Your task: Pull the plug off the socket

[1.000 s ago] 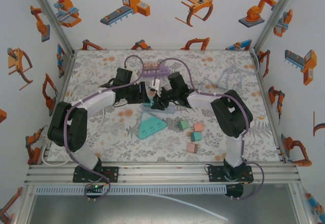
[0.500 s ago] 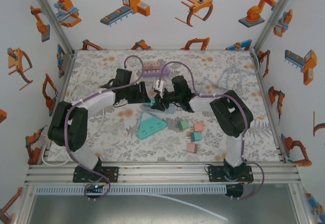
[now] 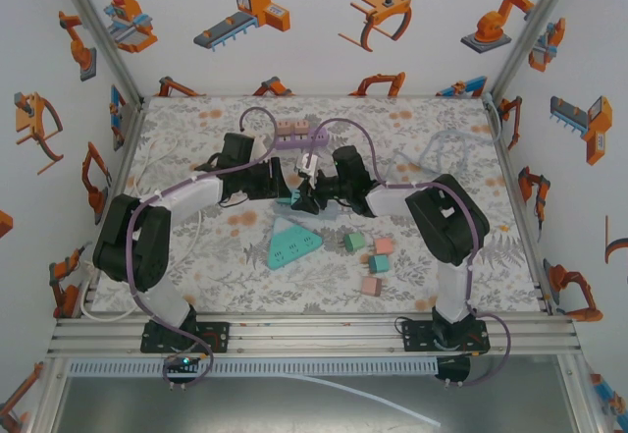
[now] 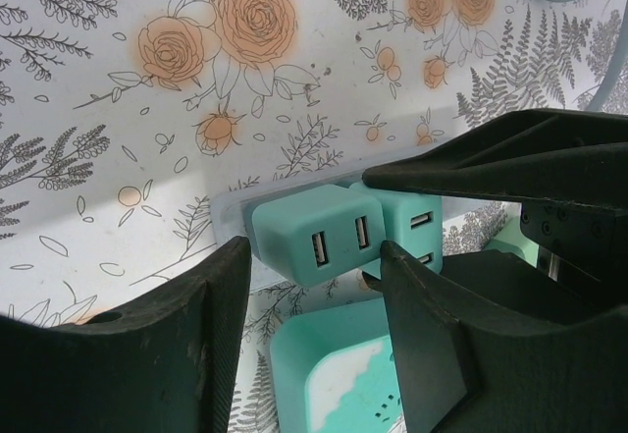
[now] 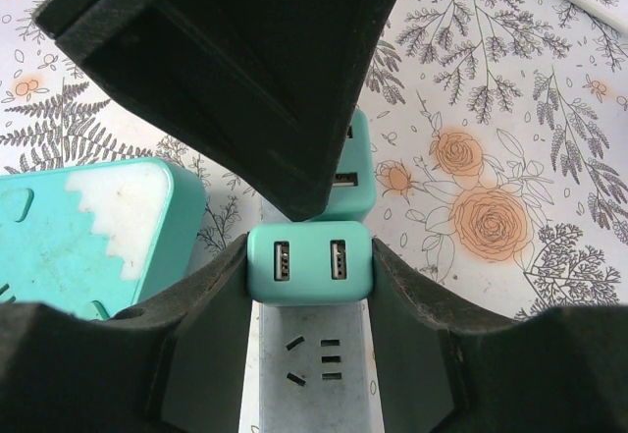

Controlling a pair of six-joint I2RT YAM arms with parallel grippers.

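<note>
Right claw point(image 5: 309, 256) gripping plug point(image 5: 310, 268), socket strip point(image 5: 314, 379) half-hidden

We can read no words, numbers or brand marks anywhere. The teal plug point(image 5: 309, 264) shows only two plain slots on its face, and the pale power strip point(image 5: 312, 374) it sits on shows only pin holes. The wall stickers point(image 3: 242, 16) are orange drawings of machines, with no lettering we can make out.
</note>
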